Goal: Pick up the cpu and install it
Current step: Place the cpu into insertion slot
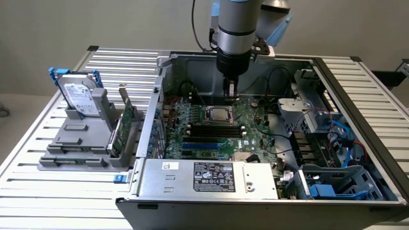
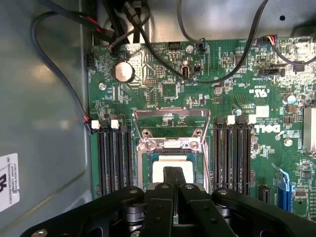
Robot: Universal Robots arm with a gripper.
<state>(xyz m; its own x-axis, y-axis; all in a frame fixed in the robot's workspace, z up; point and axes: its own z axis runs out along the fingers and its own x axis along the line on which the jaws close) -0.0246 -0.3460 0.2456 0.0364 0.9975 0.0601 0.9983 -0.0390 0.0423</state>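
The cpu (image 1: pixel 219 115) is a small silvery square lying flat in the socket of the green motherboard (image 1: pixel 255 136), inside the open computer case (image 1: pixel 147 124). My gripper (image 1: pixel 230 92) hangs straight down over the board, just behind the socket, with its thin fingers pressed together. In the wrist view the shut gripper (image 2: pixel 173 172) points at the cpu (image 2: pixel 158 173), whose pale top shows on both sides of the black fingers (image 2: pixel 168 177). Nothing is between them. The socket's metal load plate (image 2: pixel 170 114) stands flipped open beyond the chip.
Black memory slots (image 2: pixel 113 158) flank the socket. Black cables (image 2: pixel 163 49) loop over the board's far part. A power supply (image 1: pixel 211 178) fills the case's near side. On the exterior view's left, a grey stand holds a hard drive (image 1: pixel 80 98) and an upright green card (image 1: pixel 124 129).
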